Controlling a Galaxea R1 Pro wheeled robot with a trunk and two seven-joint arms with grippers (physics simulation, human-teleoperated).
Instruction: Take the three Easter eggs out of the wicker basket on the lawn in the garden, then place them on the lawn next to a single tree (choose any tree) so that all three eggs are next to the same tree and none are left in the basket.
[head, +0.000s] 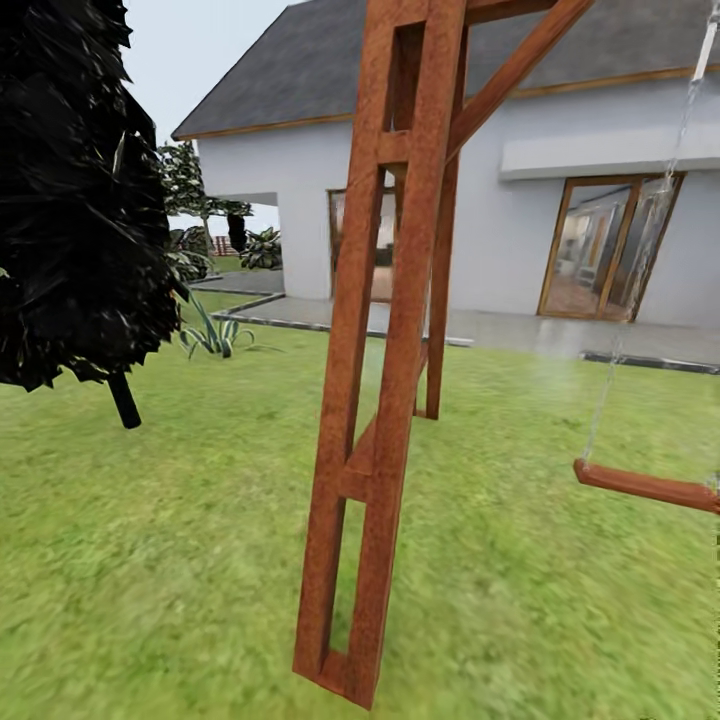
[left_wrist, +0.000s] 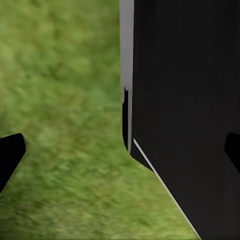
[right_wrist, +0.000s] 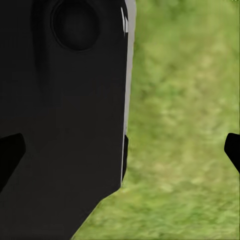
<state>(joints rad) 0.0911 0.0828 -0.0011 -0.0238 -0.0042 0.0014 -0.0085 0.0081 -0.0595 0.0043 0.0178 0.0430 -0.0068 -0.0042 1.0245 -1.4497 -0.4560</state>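
The lawn spreads out as mottled green grass under and around me. The Easter eggs and the wicker basket are out of view. In the left wrist view my left gripper is open, its dark fingertips far apart at the frame's edges, with only grass and my own black body beyond them. My right gripper is open in the same way, one of its fingertips over grass. Neither holds anything.
A red-brown wooden swing frame stands close ahead, its leg planted in the grass, with a swing seat hanging to the right. A near-black cypress fills the left. Behind are a spiky plant, a paved terrace and a grey house.
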